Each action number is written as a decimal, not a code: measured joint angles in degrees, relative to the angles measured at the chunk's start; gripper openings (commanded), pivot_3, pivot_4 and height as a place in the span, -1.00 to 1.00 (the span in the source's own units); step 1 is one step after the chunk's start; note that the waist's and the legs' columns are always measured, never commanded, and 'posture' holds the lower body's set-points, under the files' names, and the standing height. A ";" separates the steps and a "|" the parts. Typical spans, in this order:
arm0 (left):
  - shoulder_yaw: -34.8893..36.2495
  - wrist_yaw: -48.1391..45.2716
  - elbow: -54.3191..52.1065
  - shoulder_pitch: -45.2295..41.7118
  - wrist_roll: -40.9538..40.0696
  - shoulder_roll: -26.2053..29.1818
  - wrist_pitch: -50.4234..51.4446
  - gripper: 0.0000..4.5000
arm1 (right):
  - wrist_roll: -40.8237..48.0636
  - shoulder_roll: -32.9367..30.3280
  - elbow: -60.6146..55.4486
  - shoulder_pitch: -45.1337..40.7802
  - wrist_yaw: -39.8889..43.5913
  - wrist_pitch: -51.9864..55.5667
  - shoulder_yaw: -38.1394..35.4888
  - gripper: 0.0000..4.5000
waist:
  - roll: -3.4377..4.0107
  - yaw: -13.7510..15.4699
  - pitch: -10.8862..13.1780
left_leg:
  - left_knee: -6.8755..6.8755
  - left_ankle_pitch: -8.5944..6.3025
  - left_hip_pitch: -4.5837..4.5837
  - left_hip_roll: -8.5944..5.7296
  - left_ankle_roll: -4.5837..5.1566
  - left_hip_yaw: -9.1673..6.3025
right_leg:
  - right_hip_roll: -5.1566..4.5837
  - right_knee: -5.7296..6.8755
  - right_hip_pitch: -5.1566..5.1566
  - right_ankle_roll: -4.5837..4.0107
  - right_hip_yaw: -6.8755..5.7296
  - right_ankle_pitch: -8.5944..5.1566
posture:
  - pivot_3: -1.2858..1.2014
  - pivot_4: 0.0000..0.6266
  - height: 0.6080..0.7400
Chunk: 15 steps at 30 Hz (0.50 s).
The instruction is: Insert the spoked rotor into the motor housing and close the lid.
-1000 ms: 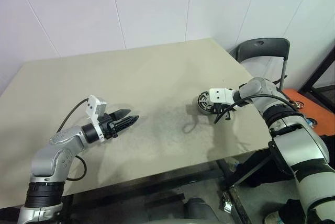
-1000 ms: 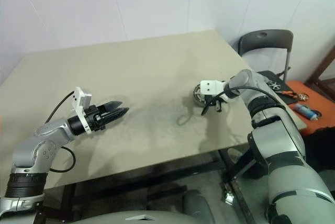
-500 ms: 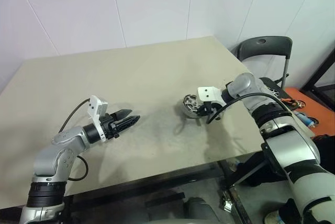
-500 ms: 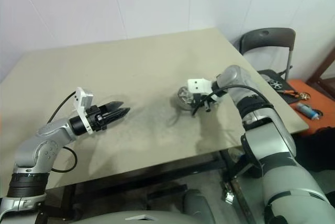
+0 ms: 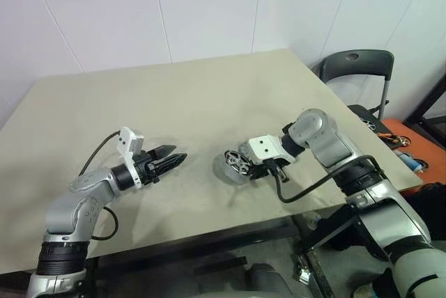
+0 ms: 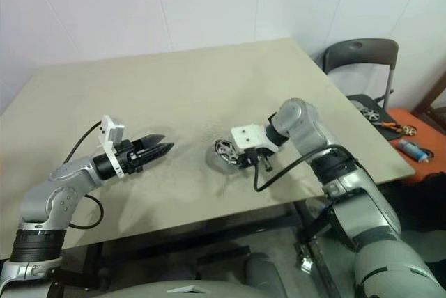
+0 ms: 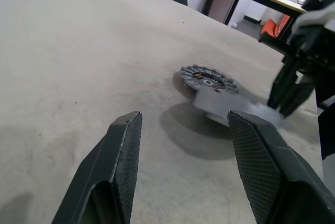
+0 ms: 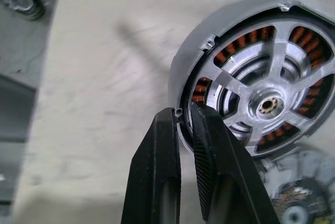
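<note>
In the left eye view, the right gripper (image 5: 245, 167) pointed down over the tan table (image 5: 209, 96), near its front edge, and held a round silver and black part, the motor housing (image 5: 233, 163), by its rim. The left gripper (image 5: 175, 157) hung just above the table well to the left of the housing, its fingers parted about halfway and holding nothing.

In the right eye view, the same housing (image 6: 224, 151) sat tilted at the right gripper's tips, with the left gripper's tips aimed toward it from well apart.

In the left wrist view, the two black fingers (image 7: 123, 153) stood apart, empty, above bare table. Beyond them a small grey toothed disc, the lid (image 7: 208, 79), lay flat on the table; a blurred grey body, the housing (image 7: 230, 110), was just beside it, at the dark right gripper.

In the right wrist view, the two fingers (image 8: 159, 182) were nearly shut, pinching the grey rim of the motor housing (image 8: 199, 51). Inside it showed copper-brown windings and a silver spoked piece (image 8: 269, 98) with a central hub, likely the spoked rotor. The lid (image 8: 293, 200) lay just beyond the housing.
</note>
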 measured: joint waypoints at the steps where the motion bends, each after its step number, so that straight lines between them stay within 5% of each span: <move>1: -0.01 0.18 -0.04 0.09 0.00 -0.09 -0.01 0.24 | 0.01 -0.65 -0.76 0.27 0.09 0.24 0.15 -0.96 | 0.00 0.17 0.00 | 0.00 0.00 0.02 0.01 0.00 0.00 | 0.01 0.00 0.02 0.00 0.00 0.00 | 0.03 -1.00 1.00; 15: -0.63 0.78 -0.15 0.24 0.00 -0.54 -0.17 0.24 | -0.20 2.84 3.36 -3.20 -1.45 5.21 2.93 -0.96 | -0.01 0.38 0.00 | 0.01 0.00 0.07 0.01 -0.01 0.00 | 0.01 0.00 0.07 -0.01 -0.01 0.00 | 0.03 -1.00 1.00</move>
